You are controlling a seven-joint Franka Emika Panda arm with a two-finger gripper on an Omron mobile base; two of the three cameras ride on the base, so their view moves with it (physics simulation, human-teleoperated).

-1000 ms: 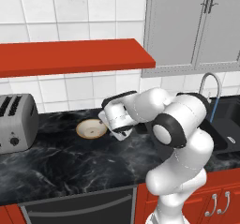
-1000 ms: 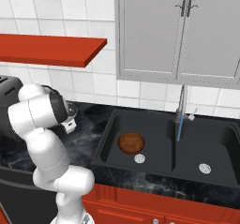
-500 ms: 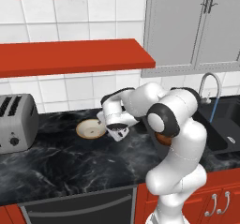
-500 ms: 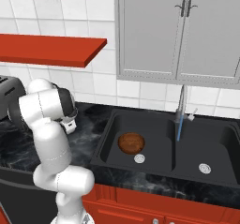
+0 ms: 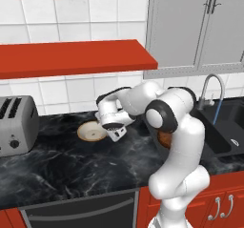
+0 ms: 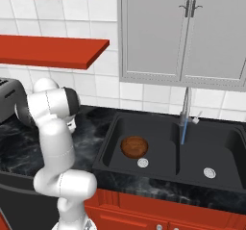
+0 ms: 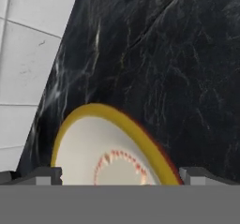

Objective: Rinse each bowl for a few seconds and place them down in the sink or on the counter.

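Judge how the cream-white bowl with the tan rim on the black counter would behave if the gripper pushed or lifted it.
The cream-white shallow round bowl with the tan rim looks rigid and glazed, so it probably slides on the glossy black marble-look counter rather than tipping. Its low, wide shape suggests stability. The thin, smooth rim may slip between the open gripper pads.

Toaster [image 5: 15,125]; red shelves [image 5: 71,57]; grey cabinets [image 6: 185,31]

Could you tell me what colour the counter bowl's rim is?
Yellow-tan, around a cream-white bowl; clearest in the hand view.
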